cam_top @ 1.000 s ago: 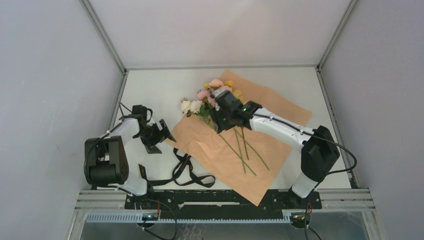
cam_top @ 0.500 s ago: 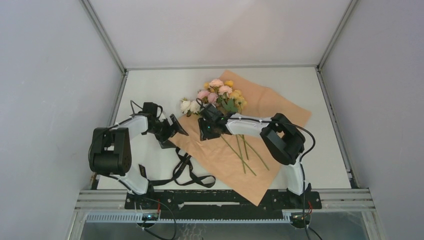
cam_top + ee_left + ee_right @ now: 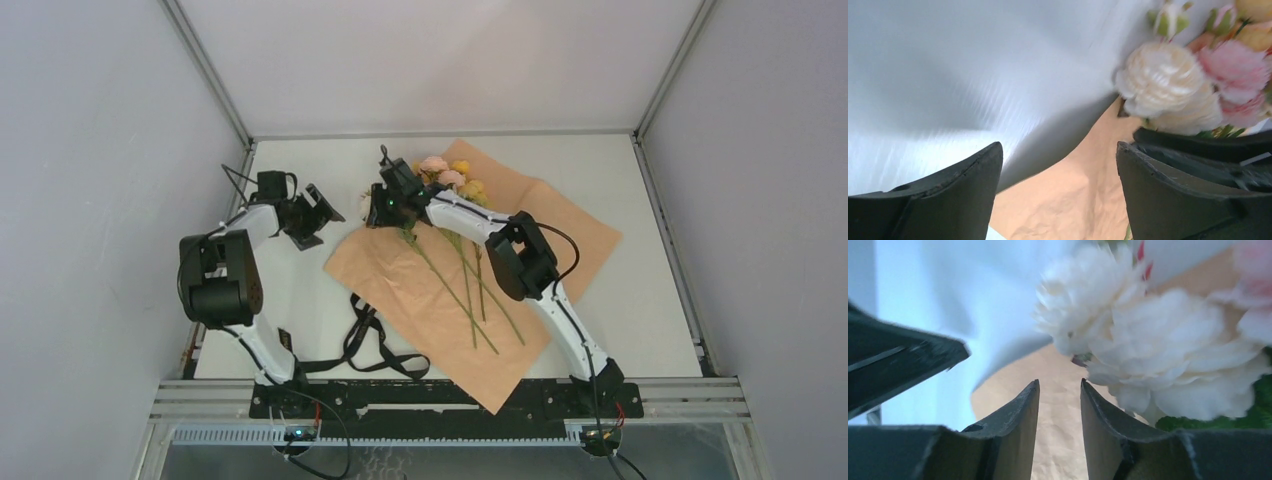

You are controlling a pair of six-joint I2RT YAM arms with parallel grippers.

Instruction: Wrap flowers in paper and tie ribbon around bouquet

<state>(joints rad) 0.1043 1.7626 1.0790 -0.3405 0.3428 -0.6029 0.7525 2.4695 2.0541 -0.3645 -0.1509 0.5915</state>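
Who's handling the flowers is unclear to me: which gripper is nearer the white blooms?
Right. The right gripper is close beside the white blooms, above the paper. The left gripper hangs farther left, near the paper's corner, apart from them.

One sheet of paper (image 3: 400, 285) on one tabletop (image 3: 650, 300), one bunch of flowers (image 3: 452, 182) with at least three long stems (image 3: 466, 300), one black ribbon (image 3: 362, 335), and two tools: left tool (image 3: 328, 222), right tool (image 3: 372, 212)

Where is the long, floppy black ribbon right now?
Top view: the black ribbon lies in loose loops on the white table near the front edge, just left of the peach-orange paper sheet.
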